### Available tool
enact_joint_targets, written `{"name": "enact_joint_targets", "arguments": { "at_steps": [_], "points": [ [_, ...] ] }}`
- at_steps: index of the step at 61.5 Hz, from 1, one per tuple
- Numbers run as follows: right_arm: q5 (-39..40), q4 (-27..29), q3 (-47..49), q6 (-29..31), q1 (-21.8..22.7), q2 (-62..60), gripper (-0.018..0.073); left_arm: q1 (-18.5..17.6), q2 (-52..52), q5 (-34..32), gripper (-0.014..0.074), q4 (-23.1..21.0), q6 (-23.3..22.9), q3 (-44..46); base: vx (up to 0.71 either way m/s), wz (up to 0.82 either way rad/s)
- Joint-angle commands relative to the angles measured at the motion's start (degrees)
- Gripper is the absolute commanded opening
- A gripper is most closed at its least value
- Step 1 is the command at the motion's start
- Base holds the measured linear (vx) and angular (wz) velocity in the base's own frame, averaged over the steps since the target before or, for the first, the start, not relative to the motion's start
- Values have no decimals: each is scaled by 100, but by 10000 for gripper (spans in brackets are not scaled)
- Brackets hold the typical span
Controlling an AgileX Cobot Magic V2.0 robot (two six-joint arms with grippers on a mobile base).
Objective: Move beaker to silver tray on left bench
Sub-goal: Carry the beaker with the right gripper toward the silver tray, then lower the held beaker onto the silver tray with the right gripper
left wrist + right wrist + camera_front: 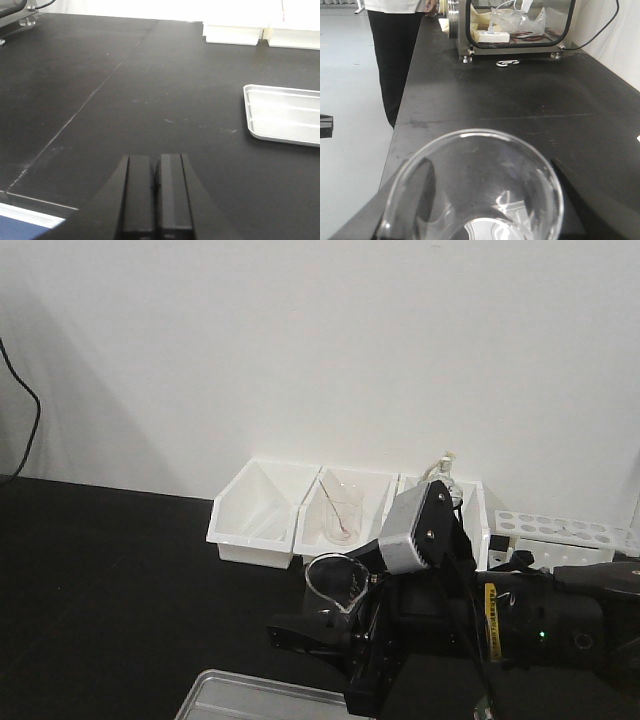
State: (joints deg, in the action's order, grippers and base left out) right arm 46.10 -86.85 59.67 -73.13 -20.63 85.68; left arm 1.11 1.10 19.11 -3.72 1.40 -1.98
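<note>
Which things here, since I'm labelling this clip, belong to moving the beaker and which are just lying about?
Job in hand:
beaker, held in the right gripper; silver tray; black bench.

Lying about:
white bins; beaker with rod in the middle bin; flask; tube rack; glass-fronted box; left gripper, shut and idle.

Bright overexposed wall (300,340), soft shadow at left; near beaker (475,190) blurred.

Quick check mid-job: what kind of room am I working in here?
Most likely a laboratory: a matte black bench, a glass beaker, a white test-tube rack and a glass-fronted steel chamber.
</note>
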Motion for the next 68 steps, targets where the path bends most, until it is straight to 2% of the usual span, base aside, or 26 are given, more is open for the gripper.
{"name": "enact_joint_targets", "arguments": {
  "at_steps": [1,17,23,30,43,52,64,68],
  "points": [
    [120,342,170,19,18,-195,-11,-28,48,-483,1,-28,2,-102,0,0],
    [80,336,170,25,18,-195,-11,-28,48,-483,1,-28,2,-102,0,0],
    [-396,418,170,39,18,-106,-11,-28,48,-483,1,-28,2,-102,0,0],
    [-847,879,170,124,18,245,-11,-28,48,-483,1,-28,2,-102,0,0],
    [-483,1902,170,1302,18,1288,-11,-28,48,-483,1,-28,2,-102,0,0],
    [-184,2306,170,1878,12,1816,-11,-28,48,-483,1,-28,2,-102,0,0],
    [-450,2850,170,2805,-378,2335,-11,-28,48,-483,1,-28,2,-102,0,0],
    [-629,3204,170,3140,-542,2495,-11,-28,48,-483,1,-28,2,-102,0,0]
  ]
}}
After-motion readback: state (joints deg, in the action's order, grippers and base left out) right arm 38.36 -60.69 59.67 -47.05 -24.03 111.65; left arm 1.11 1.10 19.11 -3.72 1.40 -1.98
